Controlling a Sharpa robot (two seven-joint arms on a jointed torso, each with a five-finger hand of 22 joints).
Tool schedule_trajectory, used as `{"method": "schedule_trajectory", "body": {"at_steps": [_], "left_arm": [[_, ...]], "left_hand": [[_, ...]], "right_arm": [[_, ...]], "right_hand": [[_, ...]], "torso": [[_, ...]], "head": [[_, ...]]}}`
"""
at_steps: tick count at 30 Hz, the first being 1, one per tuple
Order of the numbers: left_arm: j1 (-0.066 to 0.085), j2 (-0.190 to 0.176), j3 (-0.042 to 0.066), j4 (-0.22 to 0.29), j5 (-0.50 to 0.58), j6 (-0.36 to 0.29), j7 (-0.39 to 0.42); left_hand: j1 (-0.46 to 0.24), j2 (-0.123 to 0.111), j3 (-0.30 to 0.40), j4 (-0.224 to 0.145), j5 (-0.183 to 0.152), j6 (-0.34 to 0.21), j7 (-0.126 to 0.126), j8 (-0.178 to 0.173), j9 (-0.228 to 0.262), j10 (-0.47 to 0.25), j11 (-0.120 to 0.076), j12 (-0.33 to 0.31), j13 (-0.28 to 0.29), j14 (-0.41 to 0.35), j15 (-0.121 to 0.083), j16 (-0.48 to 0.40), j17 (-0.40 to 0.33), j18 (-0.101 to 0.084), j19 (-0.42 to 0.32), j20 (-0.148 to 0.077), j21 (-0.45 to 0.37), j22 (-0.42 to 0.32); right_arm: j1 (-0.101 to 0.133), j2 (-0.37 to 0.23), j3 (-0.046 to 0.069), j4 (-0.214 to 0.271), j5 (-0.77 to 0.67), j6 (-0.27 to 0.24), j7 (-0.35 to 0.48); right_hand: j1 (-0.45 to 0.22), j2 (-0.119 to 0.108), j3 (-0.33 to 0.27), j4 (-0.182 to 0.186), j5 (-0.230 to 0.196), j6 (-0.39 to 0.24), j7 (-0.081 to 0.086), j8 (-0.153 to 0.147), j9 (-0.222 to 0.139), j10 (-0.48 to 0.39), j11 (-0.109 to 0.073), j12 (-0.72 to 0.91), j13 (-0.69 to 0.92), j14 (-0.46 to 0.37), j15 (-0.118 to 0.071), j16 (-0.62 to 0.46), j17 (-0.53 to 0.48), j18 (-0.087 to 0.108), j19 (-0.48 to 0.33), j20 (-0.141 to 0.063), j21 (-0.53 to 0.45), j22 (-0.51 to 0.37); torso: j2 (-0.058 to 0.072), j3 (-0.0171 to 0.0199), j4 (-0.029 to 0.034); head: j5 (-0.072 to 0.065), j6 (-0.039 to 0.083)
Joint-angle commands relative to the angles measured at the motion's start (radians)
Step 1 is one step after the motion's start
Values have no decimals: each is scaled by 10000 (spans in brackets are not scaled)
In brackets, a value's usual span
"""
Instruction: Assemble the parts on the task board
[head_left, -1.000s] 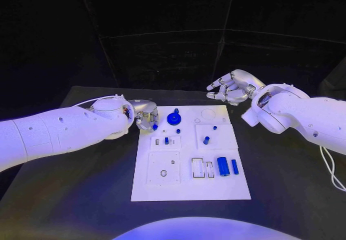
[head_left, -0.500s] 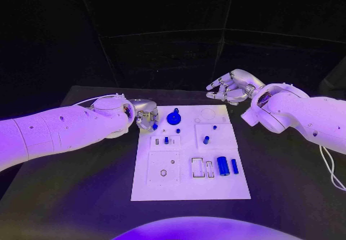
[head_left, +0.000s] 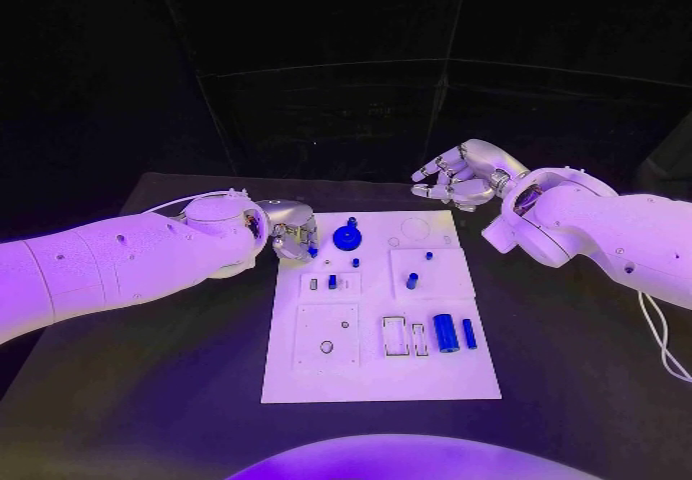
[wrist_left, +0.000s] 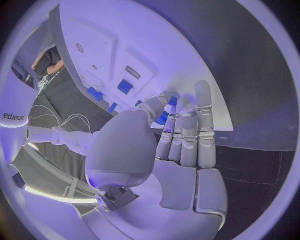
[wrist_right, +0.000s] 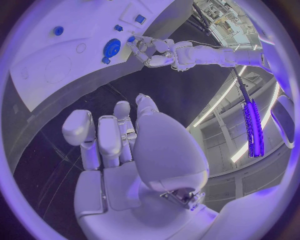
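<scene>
At task board (head_left: 381, 370) left edge, left robot hand (head_left: 293, 236) pinching small blue part (wrist_left: 162, 118), right robot hand (head_left: 459, 176) empty, half-curled

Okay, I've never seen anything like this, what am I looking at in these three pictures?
It is a robot with two white arms ending in silver hands, at a black table. One picture looks down from its head; the two round ones come from cameras at its wrists. On the table lies a white task board with small blue parts on it. The left hand, at the board's far left corner, pinches a small blue part in its fingertips. The right hand hovers beyond the board, holding nothing.
</scene>
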Motion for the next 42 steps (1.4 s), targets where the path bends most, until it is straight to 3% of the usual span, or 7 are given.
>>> {"method": "schedule_trajectory", "body": {"at_steps": [1,15,26,37,42], "left_arm": [[-38,-35,-30,23,-28,191,214],[-37,-106,-29,79,-2,171,213],[-37,-113,-29,94,-1,106,165],[-37,-109,-29,92,-1,-32,145],[-37,-111,-29,98,-1,-100,145]], "left_hand": [[105,479,216,97,38,-89,3,-39,125,-119,-4,-33,-9,-93,-2,-43,-17,88,-68,3,-77,-20],[-207,580,1348,174,40,-307,115,-260,106,-339,93,29,35,-205,68,-60,-29,77,-116,48,-150,-17],[-777,274,2637,228,37,-393,175,-395,120,-543,143,322,206,-258,104,-8,-9,85,-125,85,-136,59],[-977,66,3053,151,34,-426,193,-441,126,-628,150,464,286,-268,104,21,4,89,-135,84,-106,114],[-1050,-146,3063,56,33,-439,199,-456,129,-647,147,524,319,-257,99,48,22,92,-134,80,-85,141]], "right_arm": [[16,-1,6,18,-18,72,80],[16,11,6,8,-18,72,91],[16,24,6,-5,-18,58,106],[16,36,5,-18,-18,55,113],[15,44,5,-31,-18,54,117]], "right_hand": [[-70,48,0,43,41,-61,16,66,-9,-35,1,51,-1,167,-44,-57,0,133,-41,-13,-37,-6],[-103,60,-7,84,61,-65,18,67,-9,-42,2,50,-8,166,-42,-62,-1,135,-45,-12,-44,-15],[-124,67,-11,109,72,-68,19,67,-10,-52,4,39,-22,164,-40,-72,-8,136,-48,-11,-48,-20],[-124,67,-11,109,72,-68,19,67,-10,-52,4,39,-22,164,-40,-72,-8,136,-48,-11,-48,-20],[-124,67,-11,109,72,-68,19,67,-10,-52,4,39,-22,164,-40,-72,-8,136,-48,-11,-48,-20]], "torso": [[-5,-3,4],[2,-5,1],[4,0,1],[3,-2,-2],[-4,-3,2]], "head": [[8,19],[23,71],[16,68],[21,79],[15,81]]}}
